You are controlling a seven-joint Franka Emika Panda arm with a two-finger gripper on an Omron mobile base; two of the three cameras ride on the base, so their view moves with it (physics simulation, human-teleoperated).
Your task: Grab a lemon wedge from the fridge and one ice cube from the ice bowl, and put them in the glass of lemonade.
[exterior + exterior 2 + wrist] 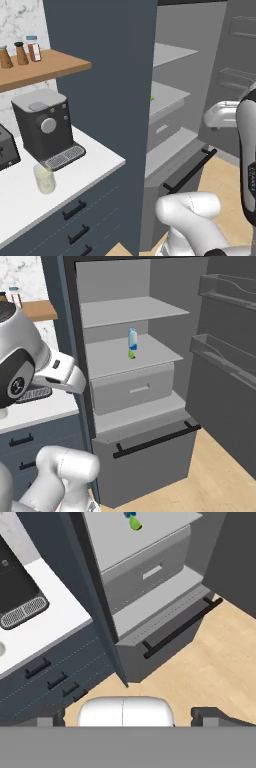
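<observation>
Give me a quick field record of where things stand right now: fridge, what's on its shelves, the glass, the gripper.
fridge: door open, shelves and drawer visible
middle shelf: small bottle with a green item in front of it
drawer: closed
glass of lemonade: on the white counter, in front of the coffee machine
gripper: fingertips apart, nothing between them, pointed at the fridge's lower front

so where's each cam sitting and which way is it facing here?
Left base view: behind the arm's left, looking forward-down at the coffee machine, glass of lemonade, fridge; arm at lower right.
Right base view: behind its right, facing the open fridge; arm at lower left.
Hand view: looks down along the fingers at the fridge's base.
Shared: fridge drawer.
</observation>
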